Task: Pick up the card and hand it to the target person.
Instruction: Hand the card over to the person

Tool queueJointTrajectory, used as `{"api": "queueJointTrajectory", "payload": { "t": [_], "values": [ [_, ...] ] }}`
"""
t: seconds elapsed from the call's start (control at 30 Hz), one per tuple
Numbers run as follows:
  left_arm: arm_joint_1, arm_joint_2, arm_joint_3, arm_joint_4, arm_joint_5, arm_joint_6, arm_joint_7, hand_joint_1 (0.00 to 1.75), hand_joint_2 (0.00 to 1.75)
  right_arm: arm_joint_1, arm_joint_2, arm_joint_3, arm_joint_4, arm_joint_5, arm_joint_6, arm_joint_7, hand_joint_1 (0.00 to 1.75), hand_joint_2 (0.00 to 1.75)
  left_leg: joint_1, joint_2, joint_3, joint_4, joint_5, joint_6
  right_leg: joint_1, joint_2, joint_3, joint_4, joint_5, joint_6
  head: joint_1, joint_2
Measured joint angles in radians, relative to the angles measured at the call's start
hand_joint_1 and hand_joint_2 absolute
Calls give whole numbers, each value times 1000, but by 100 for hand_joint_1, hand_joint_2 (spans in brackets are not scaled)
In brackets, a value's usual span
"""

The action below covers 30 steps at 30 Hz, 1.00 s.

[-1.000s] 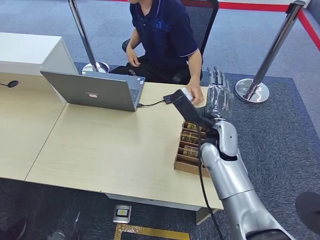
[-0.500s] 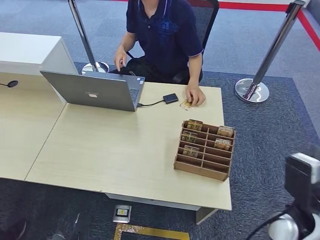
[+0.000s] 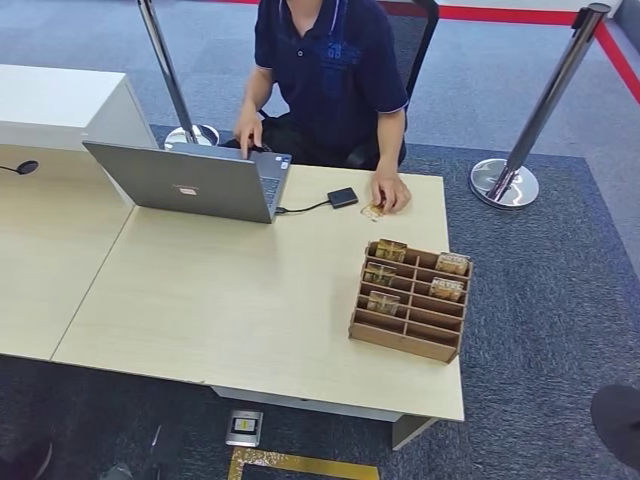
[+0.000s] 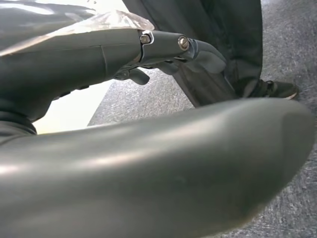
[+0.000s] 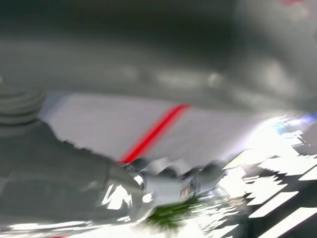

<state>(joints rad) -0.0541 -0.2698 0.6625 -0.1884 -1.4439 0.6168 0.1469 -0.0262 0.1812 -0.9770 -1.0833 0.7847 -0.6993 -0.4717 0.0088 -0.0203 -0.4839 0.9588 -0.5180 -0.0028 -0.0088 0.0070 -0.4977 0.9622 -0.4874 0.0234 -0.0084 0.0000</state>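
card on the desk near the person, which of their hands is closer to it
Left. The person's left hand touches the card; their right hand is at the laptop keyboard.

The robot's left hand [image 4: 160, 99] had a smooth, thick grey thumb and darker grey fingers [image 4: 164, 44] joined with small silver screws. The right hand [image 5: 112, 188] appeared blurred: a grey ribbed cover and glossy silver-grey fingers.

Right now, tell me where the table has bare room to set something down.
The widest bare patch of table lies between the laptop and the card rack, down to the near edge. It is crowded at the far edge: black box, cable, card under the person's hand.
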Motion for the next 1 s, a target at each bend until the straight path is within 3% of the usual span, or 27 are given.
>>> {"api": "queueJointTrajectory", "payload": {
  "t": [0.03,0.17,0.3,0.43,0.7,1.0],
  "values": [
    [-1,0,2,0,4,-6,-6,0,175,-9,-13,-37,65,21,2,26,0,0,0,0,0,0,0,0,0,0,0,0,0,0,0,0],
    [-3,-2,13,0,18,-57,-59,0,175,-38,-60,-118,387,149,28,327,0,0,1,0,0,0,0,0,1,0,-1,0,0,-1,1,0],
    [-3,-2,14,0,3,-103,-105,0,175,-44,-46,-140,605,207,130,589,0,0,2,0,0,-1,0,-1,1,0,-1,2,-1,-2,0,0],
    [-3,-1,14,0,4,-114,-118,0,175,-47,-20,-143,725,246,227,657,0,175,1,0,0,-1,1,-2,1,0,-2,3,-1,-2,0,0],
    [0,5,12,0,40,-126,-119,0,175,-54,-3,-111,816,287,339,579,0,175,1,0,0,-1,1,-2,0,0,-2,3,-1,-2,0,0],
    [25,41,-38,-12,243,-198,-121,0,175,-33,-26,37,827,137,395,557,0,175,0,1,0,-1,1,-2,0,0,-2,3,-1,-2,0,0]
  ]
}}
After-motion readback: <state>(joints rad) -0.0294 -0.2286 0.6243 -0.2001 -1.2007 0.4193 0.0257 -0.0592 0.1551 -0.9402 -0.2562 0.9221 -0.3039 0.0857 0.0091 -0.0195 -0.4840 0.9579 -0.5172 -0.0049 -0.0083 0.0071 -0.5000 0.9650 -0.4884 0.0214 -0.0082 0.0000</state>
